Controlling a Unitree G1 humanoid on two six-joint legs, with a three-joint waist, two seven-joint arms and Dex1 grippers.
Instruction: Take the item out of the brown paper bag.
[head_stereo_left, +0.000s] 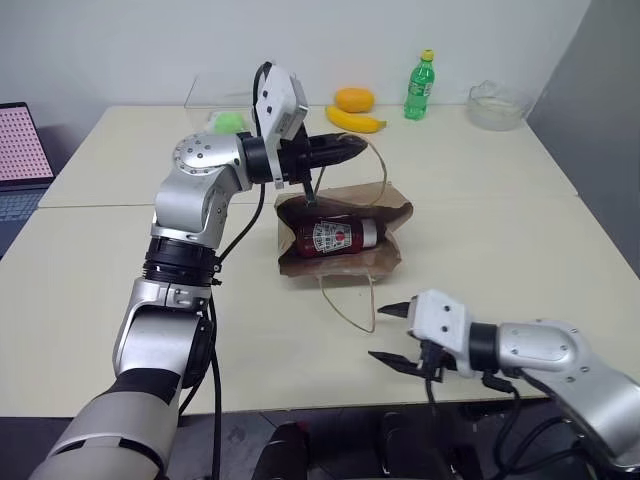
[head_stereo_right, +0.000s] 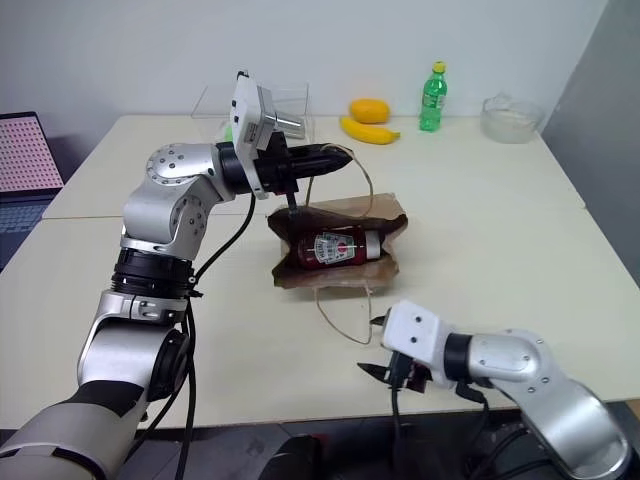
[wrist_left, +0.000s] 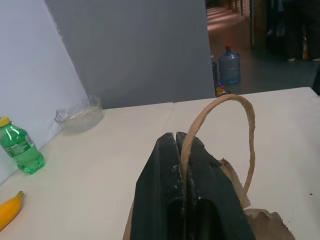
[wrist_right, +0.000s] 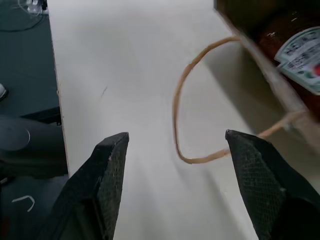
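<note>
The brown paper bag (head_stereo_left: 392, 207) stands upright in the middle of the table, its mouth facing up. My left gripper (head_stereo_left: 347, 150) is shut on the bag's upper string handle (wrist_left: 248, 130) and holds it up above the bag, so the mouth gapes. Inside lies the item (head_stereo_left: 335, 237), a dark-red sauce bottle with a white label, on its side with the cap to the right. The lower handle (wrist_right: 178, 112) sticks out looped above the table. My right gripper (head_stereo_left: 392, 335) hovers open near the table's front edge, short of that loop, holding nothing.
At the back of the table stand a green soda bottle (head_stereo_left: 420, 87), a banana (head_stereo_left: 355, 121), an orange fruit (head_stereo_left: 354, 98), a glass bowl (head_stereo_left: 497, 105) and a clear box with something green (head_stereo_left: 232, 122). A laptop (head_stereo_left: 15, 150) sits far left.
</note>
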